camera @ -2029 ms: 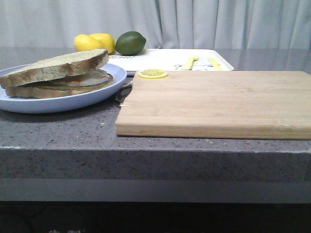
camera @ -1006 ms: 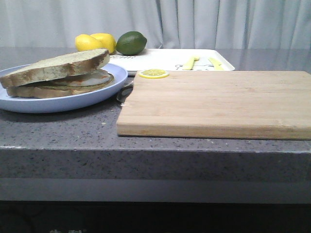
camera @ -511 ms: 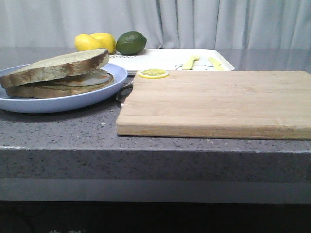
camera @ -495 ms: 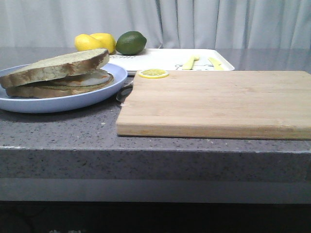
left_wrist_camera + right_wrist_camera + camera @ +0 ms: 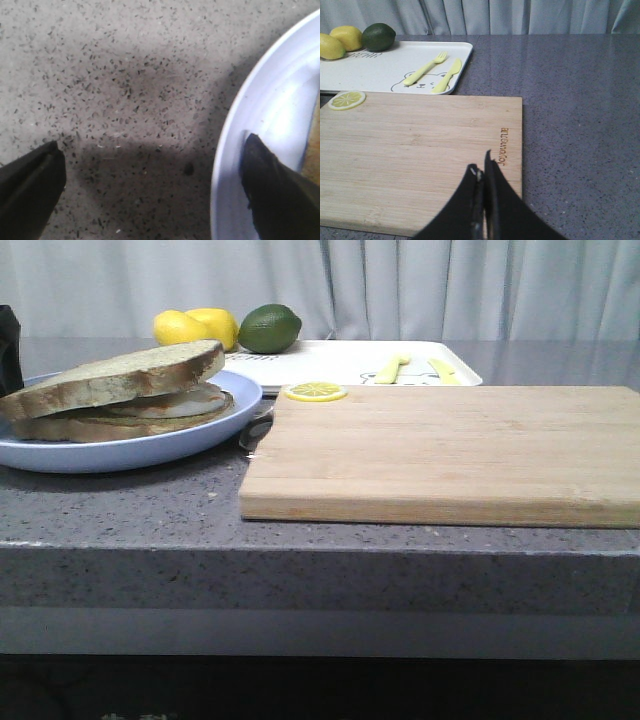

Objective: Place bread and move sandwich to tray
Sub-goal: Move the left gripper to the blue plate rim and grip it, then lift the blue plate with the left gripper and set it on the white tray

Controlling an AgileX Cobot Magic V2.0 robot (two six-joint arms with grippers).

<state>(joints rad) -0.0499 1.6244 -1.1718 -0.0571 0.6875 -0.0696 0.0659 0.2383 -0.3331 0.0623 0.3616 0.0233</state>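
Observation:
The sandwich (image 5: 150,405) lies on a round light-blue plate (image 5: 130,448) at the front left: a lower slice with white egg, and the plain bread (image 5: 120,375) resting tilted on top. The white tray (image 5: 340,362) stands behind the wooden board and shows in the right wrist view (image 5: 390,65). My left gripper (image 5: 152,141) is open and empty, low over the counter at the plate's rim (image 5: 227,150), with one finger (image 5: 272,192) over the plate and the other (image 5: 30,192) over the counter. My right gripper (image 5: 481,169) is shut and empty above the board's right part.
A light wooden cutting board (image 5: 450,450) fills the middle and right, with a lemon slice (image 5: 315,392) at its far left corner. The tray carries two lemons (image 5: 195,328), a lime (image 5: 269,328), and a yellow fork (image 5: 425,69) and knife (image 5: 447,75).
A dark part of my left arm has come into the front view at the left edge, beside the plate. The sandwich, board and tray have not moved.

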